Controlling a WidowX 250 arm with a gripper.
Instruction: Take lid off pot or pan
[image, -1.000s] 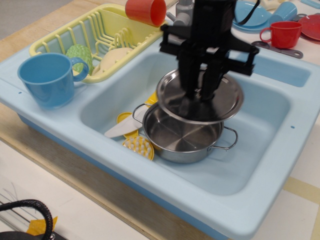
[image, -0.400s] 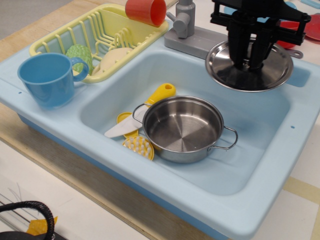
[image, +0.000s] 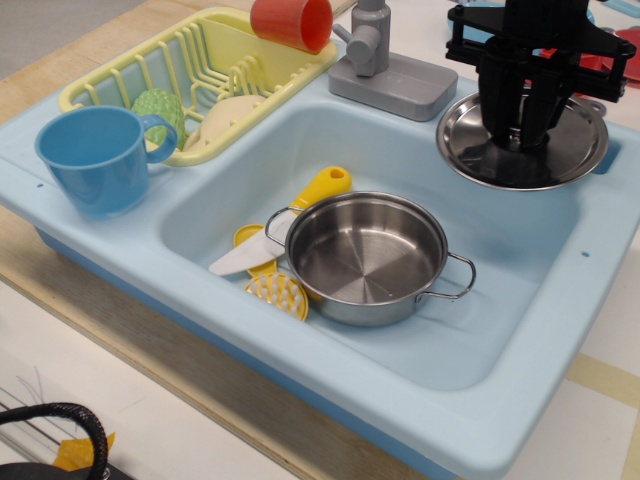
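pale-blue sink (image: 560, 300) holds the uncovered pan (image: 366, 257) (steel), black fingers (image: 527, 138) clamped on the lid (image: 470, 150) above its far rim.

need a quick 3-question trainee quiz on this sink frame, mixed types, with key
1. True or false: the lid rests on the pan.
2. What lies against the pan's left side in the sink? A) a toy knife B) a red cup C) a fork
3. Fill in: the gripper holds the lid by its centre, near the sink's back ____ corner as seen in the picture.

Key: 1 false, the lid is lifted clear and the pan is open. 2 A, the toy knife. 3 right.
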